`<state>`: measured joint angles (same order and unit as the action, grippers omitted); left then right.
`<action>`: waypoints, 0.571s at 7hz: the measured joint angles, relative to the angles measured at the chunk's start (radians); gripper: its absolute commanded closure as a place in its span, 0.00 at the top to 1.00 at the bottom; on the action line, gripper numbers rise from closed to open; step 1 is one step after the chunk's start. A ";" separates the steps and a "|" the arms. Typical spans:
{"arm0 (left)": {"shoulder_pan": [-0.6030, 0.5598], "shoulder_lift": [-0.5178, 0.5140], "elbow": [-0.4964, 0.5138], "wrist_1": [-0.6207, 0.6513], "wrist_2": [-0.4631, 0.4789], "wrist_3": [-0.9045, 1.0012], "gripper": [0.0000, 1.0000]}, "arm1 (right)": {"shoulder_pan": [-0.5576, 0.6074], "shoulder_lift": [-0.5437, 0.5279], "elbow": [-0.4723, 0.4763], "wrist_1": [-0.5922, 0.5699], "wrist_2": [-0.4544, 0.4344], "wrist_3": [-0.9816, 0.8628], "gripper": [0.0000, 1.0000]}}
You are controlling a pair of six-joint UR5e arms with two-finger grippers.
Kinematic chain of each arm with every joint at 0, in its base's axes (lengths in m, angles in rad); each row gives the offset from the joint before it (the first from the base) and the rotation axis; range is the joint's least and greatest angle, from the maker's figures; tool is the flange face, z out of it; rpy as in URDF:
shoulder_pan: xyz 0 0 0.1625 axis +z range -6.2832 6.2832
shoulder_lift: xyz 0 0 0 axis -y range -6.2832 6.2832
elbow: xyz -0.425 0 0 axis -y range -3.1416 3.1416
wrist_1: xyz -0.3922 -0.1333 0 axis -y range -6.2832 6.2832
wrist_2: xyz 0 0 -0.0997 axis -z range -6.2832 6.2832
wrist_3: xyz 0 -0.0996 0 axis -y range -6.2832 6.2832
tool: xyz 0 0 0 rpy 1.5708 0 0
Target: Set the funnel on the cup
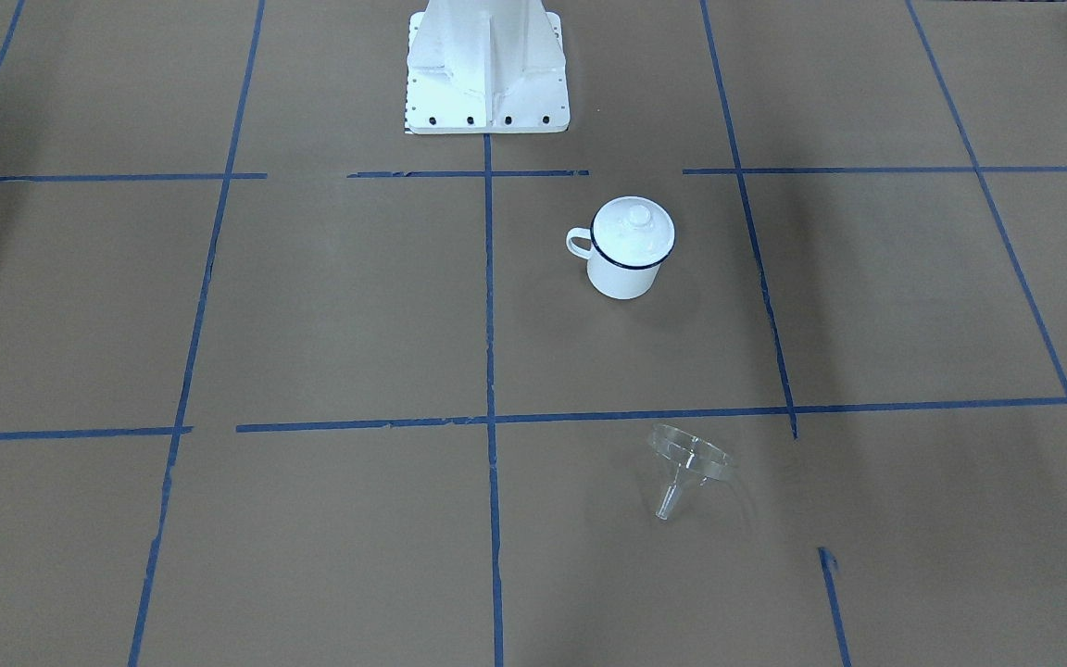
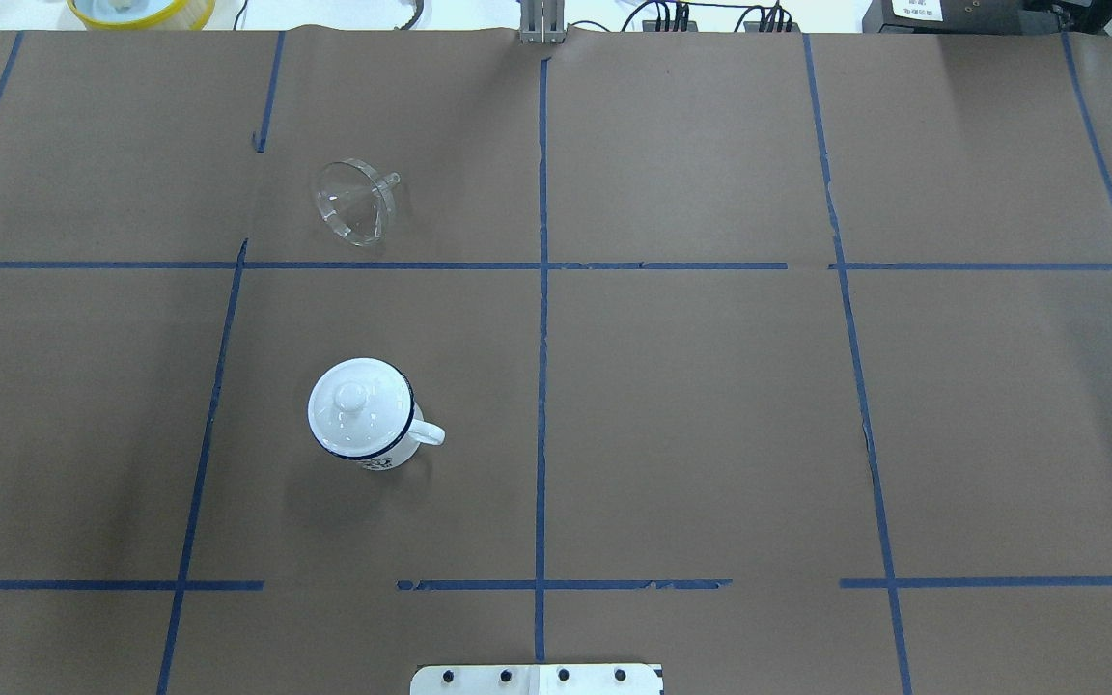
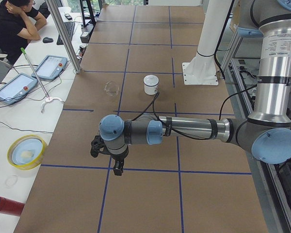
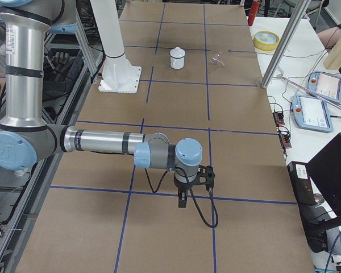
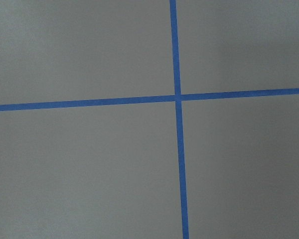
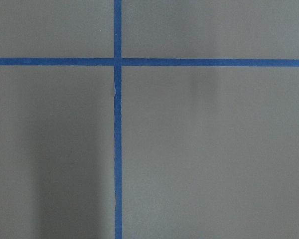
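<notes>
On the desk (image 2: 710, 405), seen from overhead, the cup (image 2: 363, 415) stands upright in the robot's left half, just left of the centre line of tape (image 2: 542, 386). Its handle points between 3 and 4 o'clock. A lid (image 2: 351, 398) sits on its mouth, knob up. At 12 o'clock from the cup, well apart from it and beyond a cross line of tape, the funnel (image 2: 355, 201) lies on its side on the brown paper. Its wide mouth is turned toward 8 o'clock and its spout toward 2 o'clock. The base (image 2: 537, 679) shows at the 6 o'clock edge of that view. The left gripper (image 3: 117, 170) shows only in the left side view, pointing down over a tape crossing toward that end of the desk, well apart from cup and funnel. Whether its fingers are released or clenched cannot be told. The right gripper (image 4: 182, 202) shows only in the right side view, pointing down beside a tape line toward the opposite end, and the state of its fingers cannot be told either. Each wrist view shows only brown paper and a cross of tape. In the left side view a person (image 3: 12, 24) sits at a white side desk that carries two tablets (image 3: 49, 67) and a yellow bowl (image 3: 26, 151).
</notes>
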<state>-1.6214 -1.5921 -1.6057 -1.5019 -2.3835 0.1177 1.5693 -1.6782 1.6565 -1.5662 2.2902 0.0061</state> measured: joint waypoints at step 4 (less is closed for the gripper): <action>0.062 -0.023 -0.084 -0.091 0.000 -0.358 1.00 | 0.000 0.000 0.000 0.000 0.000 0.000 1.00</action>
<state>-1.5593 -1.6155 -1.6899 -1.5925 -2.3831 -0.2404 1.5693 -1.6781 1.6563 -1.5662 2.2903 0.0061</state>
